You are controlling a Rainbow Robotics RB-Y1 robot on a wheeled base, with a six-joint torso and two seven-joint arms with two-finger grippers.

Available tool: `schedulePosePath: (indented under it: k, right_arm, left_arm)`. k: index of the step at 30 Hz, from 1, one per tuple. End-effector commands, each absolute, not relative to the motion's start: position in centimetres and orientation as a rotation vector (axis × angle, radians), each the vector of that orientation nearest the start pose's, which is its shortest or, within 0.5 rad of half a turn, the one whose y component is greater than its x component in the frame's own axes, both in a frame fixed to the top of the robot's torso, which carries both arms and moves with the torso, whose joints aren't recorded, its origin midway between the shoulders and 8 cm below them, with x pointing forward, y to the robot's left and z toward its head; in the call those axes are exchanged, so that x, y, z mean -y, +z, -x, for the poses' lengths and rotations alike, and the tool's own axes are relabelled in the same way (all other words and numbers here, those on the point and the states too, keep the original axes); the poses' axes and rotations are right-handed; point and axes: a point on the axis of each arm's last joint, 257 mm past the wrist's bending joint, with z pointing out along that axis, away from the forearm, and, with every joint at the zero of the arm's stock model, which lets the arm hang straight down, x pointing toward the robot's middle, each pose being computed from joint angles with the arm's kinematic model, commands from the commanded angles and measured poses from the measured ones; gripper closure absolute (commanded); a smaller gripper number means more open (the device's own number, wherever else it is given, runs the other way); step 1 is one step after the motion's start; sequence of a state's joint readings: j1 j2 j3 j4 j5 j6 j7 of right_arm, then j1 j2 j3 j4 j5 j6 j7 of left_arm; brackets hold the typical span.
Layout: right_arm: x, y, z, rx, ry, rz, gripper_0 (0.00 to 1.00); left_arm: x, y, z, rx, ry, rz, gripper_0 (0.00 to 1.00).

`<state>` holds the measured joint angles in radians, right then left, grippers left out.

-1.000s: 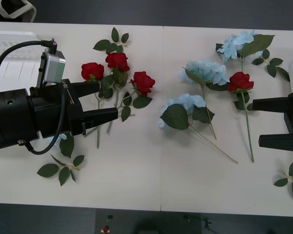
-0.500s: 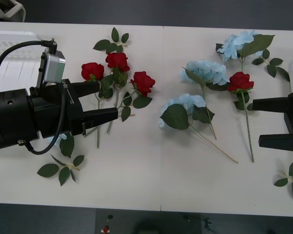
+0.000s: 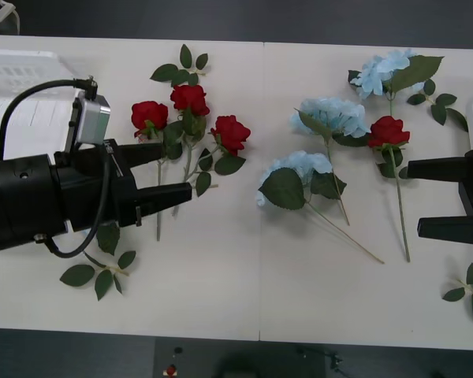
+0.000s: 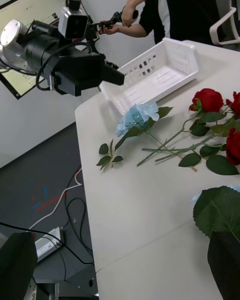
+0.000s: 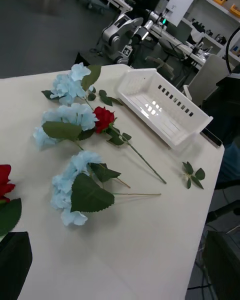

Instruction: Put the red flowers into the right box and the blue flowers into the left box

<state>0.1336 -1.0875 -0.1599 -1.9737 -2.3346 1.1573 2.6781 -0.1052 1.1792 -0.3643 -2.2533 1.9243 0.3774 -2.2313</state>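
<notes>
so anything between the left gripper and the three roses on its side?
Nothing visible. The left gripper hangs open over the table, its fingertips high above the stems and leaves of the three red roses. No other object lies between them. The right gripper waits open at the far right.

The table is smooth, matt white. The left box is glossy white plastic with slotted walls. The red flowers and blue flowers look like soft matt cloth. The left gripper is matt black.
</notes>
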Motion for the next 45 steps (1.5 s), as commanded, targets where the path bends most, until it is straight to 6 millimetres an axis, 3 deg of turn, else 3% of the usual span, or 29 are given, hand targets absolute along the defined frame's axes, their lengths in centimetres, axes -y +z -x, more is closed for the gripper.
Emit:
schedulePosePath:
  k: [1, 6, 9, 17, 23, 29, 33, 36, 39, 45]
  right_arm:
    - [19.2, -8.5, -31.8, -1.602, 1.036, 1.023, 0.0]
    - [20.5, -7.4, -34.3, -1.618, 0.978, 0.96, 0.0]
    - [21.2, -5.9, -36.5, -1.739, 1.004, 0.826, 0.0]
    - [24.4, -3.6, -45.2, -2.09, 0.917, 0.329, 0.0]
    - [27.4, -4.3, -50.2, -2.223, 0.81, 0.032, 0.0]
    - [31.7, -7.1, -56.0, -2.31, 0.581, -0.125, 0.0]
    - [33.6, -8.3, -59.4, -2.331, 0.474, -0.213, 0.0]
    - [35.2, -9.6, -63.3, -2.332, 0.373, -0.32, 0.0]
    - [36.4, -10.6, -65.9, -2.318, 0.288, -0.393, 0.0]
    - [38.0, -12.3, -69.0, -2.282, 0.166, -0.499, 0.0]
  left_arm:
    - [-6.8, -8.5, -36.0, -1.636, -0.951, -0.787, 0.0]
    - [-7.2, -7.6, -38.2, -1.626, -0.937, -0.78, 0.0]
    - [-7.9, -7.4, -40.2, -1.659, -0.961, -0.762, 0.0]
    - [-11.9, -6.4, -46.9, -1.779, -0.987, -0.677, 0.0]
    - [-15.2, -6.4, -50.6, -1.948, -0.973, -0.602, 0.0]
    - [-19.0, -7.2, -53.0, -2.145, -0.895, -0.511, 0.0]
    - [-20.0, -8.0, -52.4, -2.246, -0.919, -0.442, 0.0]
    - [-22.8, -9.1, -50.7, -2.388, -0.935, -0.305, 0.0]
    - [-25.0, -10.6, -48.8, -2.504, -0.927, -0.206, 0.0]
    - [-26.3, -14.0, -44.3, -2.653, -0.922, 0.053, 0.0]
